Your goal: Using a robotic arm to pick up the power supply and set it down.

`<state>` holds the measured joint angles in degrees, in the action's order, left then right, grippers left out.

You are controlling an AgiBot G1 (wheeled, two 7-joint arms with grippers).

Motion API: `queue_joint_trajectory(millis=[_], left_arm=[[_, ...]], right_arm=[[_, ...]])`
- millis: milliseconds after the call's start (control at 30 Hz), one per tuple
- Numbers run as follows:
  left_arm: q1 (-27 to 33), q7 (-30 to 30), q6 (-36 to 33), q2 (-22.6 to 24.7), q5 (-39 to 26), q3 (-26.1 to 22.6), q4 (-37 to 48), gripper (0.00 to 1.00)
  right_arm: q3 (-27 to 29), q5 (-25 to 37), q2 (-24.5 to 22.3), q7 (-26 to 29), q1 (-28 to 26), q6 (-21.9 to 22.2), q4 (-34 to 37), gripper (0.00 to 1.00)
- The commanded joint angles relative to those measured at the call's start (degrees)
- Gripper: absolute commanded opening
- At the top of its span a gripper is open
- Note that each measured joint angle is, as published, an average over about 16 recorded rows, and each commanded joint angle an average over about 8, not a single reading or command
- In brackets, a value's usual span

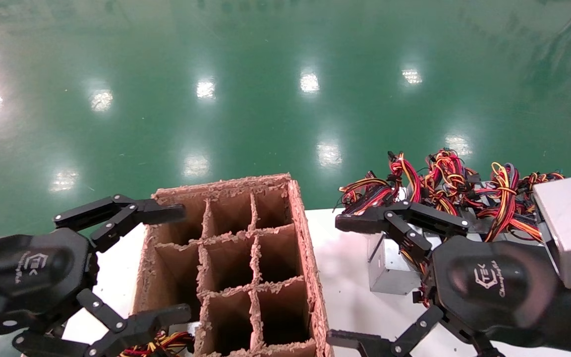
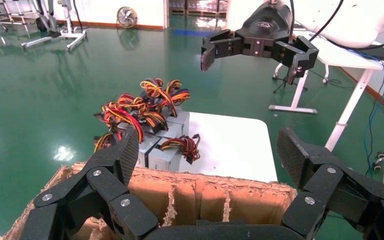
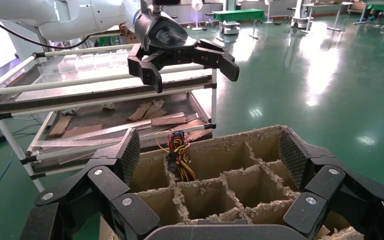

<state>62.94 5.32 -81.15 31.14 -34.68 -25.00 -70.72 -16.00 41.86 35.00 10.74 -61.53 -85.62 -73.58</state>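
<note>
Several power supplies (image 1: 390,271), silver boxes with red, yellow and black wires (image 1: 444,181), lie piled on the white table (image 1: 347,297) at the right; the pile (image 2: 166,150) also shows in the left wrist view. My right gripper (image 1: 335,280) hovers open and empty just left of the pile. The left gripper (image 1: 184,263) is open over the left edge of the cardboard divider box (image 1: 310,258), holding nothing. One wire bundle (image 3: 177,150) sticks up from a near-left cell. The robotic arm's white link (image 3: 80,15) shows behind the left gripper (image 3: 185,55).
The brown divider box (image 2: 200,195) has several open cells and ragged edges. A tube rack (image 3: 105,115) with cardboard scraps stands beyond its left side. Glossy green floor lies past the table's far edge. A white table frame (image 2: 300,90) stands on the right.
</note>
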Motion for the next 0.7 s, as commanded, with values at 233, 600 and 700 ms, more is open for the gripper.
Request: queue_joint_trajectory(millis=[233,600,700], left_arm=[[0.0,0.0,0.0,0.0,0.0,0.0,0.0,1.00],[0.0,0.0,0.0,0.0,0.0,0.0,0.0,1.00],[0.0,0.0,0.0,0.0,0.0,0.0,0.0,0.86]], right_arm=[[0.0,0.0,0.0,0.0,0.0,0.0,0.0,1.00],[0.0,0.0,0.0,0.0,0.0,0.0,0.0,1.00],[0.0,0.0,0.0,0.0,0.0,0.0,0.0,1.00]])
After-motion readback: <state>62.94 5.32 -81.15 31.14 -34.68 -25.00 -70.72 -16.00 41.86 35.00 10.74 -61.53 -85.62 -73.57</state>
